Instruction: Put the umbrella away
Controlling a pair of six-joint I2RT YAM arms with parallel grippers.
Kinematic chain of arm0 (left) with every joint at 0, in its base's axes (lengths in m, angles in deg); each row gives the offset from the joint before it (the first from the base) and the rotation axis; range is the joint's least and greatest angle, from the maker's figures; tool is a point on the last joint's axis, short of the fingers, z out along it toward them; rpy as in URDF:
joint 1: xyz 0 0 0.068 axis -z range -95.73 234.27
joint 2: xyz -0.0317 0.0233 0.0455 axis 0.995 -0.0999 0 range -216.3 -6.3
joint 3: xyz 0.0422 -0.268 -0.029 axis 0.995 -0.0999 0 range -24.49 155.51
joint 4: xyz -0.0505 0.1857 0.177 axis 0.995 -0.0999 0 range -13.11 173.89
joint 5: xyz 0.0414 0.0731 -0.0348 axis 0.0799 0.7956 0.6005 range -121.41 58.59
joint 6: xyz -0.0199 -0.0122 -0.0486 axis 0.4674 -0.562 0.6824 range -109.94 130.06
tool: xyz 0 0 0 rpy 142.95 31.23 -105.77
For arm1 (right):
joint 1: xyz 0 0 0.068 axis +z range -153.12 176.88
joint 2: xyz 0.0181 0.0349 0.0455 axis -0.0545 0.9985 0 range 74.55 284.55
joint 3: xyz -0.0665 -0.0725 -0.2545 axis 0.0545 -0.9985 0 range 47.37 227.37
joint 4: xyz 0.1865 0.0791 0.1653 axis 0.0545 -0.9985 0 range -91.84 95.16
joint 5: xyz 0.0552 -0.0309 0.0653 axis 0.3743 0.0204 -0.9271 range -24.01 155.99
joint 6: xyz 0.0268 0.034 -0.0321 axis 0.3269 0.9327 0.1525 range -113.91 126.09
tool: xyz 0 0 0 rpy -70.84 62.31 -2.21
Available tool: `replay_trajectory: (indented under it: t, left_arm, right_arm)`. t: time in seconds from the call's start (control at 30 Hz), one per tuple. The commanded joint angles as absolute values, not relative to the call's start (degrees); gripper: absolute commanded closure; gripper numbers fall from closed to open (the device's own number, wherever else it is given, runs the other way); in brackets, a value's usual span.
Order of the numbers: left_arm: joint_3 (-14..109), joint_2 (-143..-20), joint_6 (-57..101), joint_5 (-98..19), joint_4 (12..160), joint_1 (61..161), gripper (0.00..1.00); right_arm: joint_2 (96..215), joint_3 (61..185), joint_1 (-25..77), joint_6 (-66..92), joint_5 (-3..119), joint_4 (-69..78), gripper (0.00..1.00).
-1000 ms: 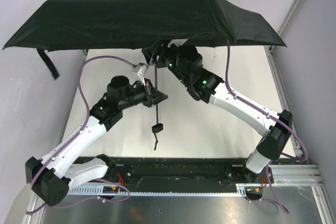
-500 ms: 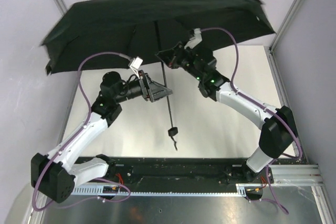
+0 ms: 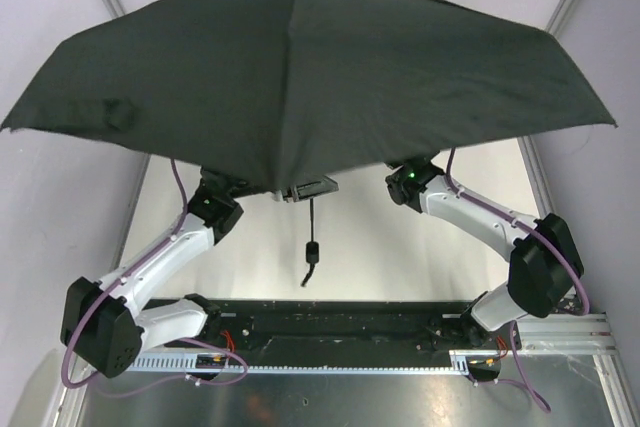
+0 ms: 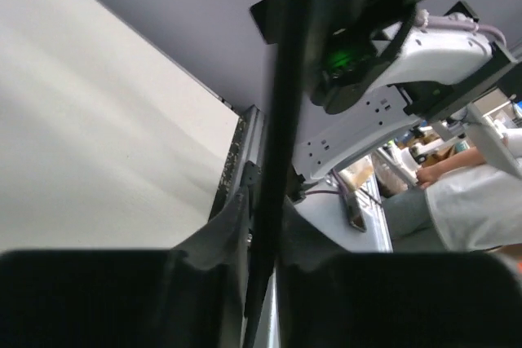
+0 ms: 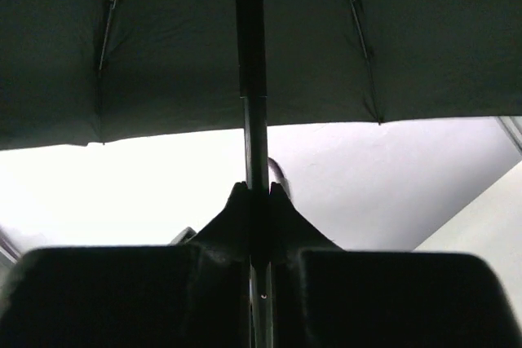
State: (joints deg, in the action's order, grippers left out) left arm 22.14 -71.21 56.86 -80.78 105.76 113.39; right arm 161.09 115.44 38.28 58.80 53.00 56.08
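The black umbrella [image 3: 300, 77] is open, its canopy spread wide above the table and hiding my right gripper and part of my left one in the top view. Its thin shaft [image 3: 312, 215] hangs below, ending in the small handle [image 3: 313, 249] with a strap. My left gripper [image 3: 312, 188] just shows under the canopy edge; in the left wrist view it [image 4: 263, 226] is shut on the shaft [image 4: 285, 79]. My right gripper is hidden in the top view; in the right wrist view it [image 5: 258, 197] is shut on the shaft [image 5: 249, 55] under the canopy's ribs [image 5: 408, 38].
The white table [image 3: 400, 257] lies below, with grey walls on both sides and metal frame posts [image 3: 545, 197]. A black rail [image 3: 330, 317] runs along the near edge. The right arm [image 4: 383, 95] is close in the left wrist view.
The umbrella has swung from tilted back to canopy-up toward the camera, now covering my right gripper and part of my left one. The handle has moved slightly left and nearer the left gripper.
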Motion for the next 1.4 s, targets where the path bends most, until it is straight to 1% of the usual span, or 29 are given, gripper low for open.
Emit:
replay_trajectory:
  t: [0.0, 0.03, 0.1, 0.2, 0.27, 0.5, 0.57, 0.7, 0.83, 0.97, 1.0, 1.07, 1.1, 1.13, 1.17, 1.2, 1.23, 1.27, 1.37]
  left_arm:
    - [22.24, -70.14, 54.61, -80.28, 107.3, 113.51, 0.92]
    - [21.73, -69.07, 54.0, -79.09, 107.28, 113.52, 0.96]
    - [20.94, -67.26, 52.84, -77.24, 107.18, 113.6, 0.99]
    - [20.9, -66.6, 52.58, -77.45, 107.13, 113.62, 1.0]
    - [21.02, -66.8, 52.68, -78.21, 107.1, 113.62, 1.0]
    - [21.17, -66.0, 51.81, -79.13, 107.18, 113.81, 1.0]
    - [21.31, -65.99, 51.7, -79.62, 107.18, 113.8, 1.0]
    - [21.48, -66.11, 51.71, -80.33, 107.33, 113.8, 1.0]
    - [21.4, -66.18, 51.99, -80.63, 107.68, 113.8, 1.0]
    - [21.23, -66.49, 52.4, -80.9, 107.91, 113.76, 1.0]
    - [21.22, -66.5, 52.45, -81.03, 108.03, 113.78, 1.0]
    - [21.17, -66.44, 52.39, -81.06, 108.07, 113.79, 1.0]
    - [21.19, -66.43, 52.36, -81.07, 108.11, 113.84, 1.0]
    - [21.2, -66.43, 52.35, -81.07, 108.13, 113.82, 1.0]
    - [21.2, -66.42, 52.34, -81.07, 108.14, 113.81, 1.0]
    - [21.16, -66.42, 52.38, -80.98, 108.14, 113.76, 1.0]
    - [21.14, -66.42, 52.4, -80.85, 108.14, 113.6, 1.0]
    - [21.13, -66.33, 52.46, -80.74, 108.1, 113.35, 1.0]
    - [21.25, -66.16, 53.03, -80.72, 108.14, 111.0, 1.0]
  right_arm:
    - [157.12, 115.98, 39.03, 58.95, 55.53, 60.97, 1.0]
    - [156.35, 115.95, 39.4, 57.53, 57.33, 57.81, 0.96]
    - [155.42, 115.95, 40.03, 55.45, 61.19, 53.13, 0.81]
    - [156.13, 116.47, 39.89, 54.99, 63.94, 53.07, 0.6]
    - [157.76, 117.73, 39.16, 55.89, 64.12, 54.07, 0.51]
    - [163.83, 124.9, 35.8, 57.79, 64.18, 54.55, 0.33]
    - [166.32, 128.03, 34.62, 58.94, 63.43, 54.4, 0.3]
    - [170.95, 135.02, 32.75, 60.65, 62.1, 51.95, 0.29]
    - [174.08, 140.14, 31.46, 62.16, 61.56, 50.38, 0.31]
    - [176.47, 144.28, 30.36, 63.91, 61.94, 48.44, 0.37]
    - [177.06, 145.31, 30.14, 64.31, 61.99, 47.89, 0.4]
    - [178.18, 147.24, 29.69, 64.77, 62.22, 46.32, 0.49]
    - [178.74, 148.28, 29.54, 65.09, 62.0, 45.82, 0.56]
    - [179.34, 149.15, 29.34, 65.39, 61.62, 45.53, 0.66]
    - [179.9, 149.9, 29.1, 65.53, 60.77, 45.65, 0.83]
    - [180.22, 150.22, 28.85, 65.65, 60.04, 46.15, 0.91]
    - [180.25, 150.21, 28.68, 65.67, 59.63, 45.82, 0.96]
    - [180.04, 150.29, 28.6, 65.45, 59.03, 44.21, 0.98]
    - [177.24, 147.73, 28.57, 64.81, 55.31, 39.83, 1.0]
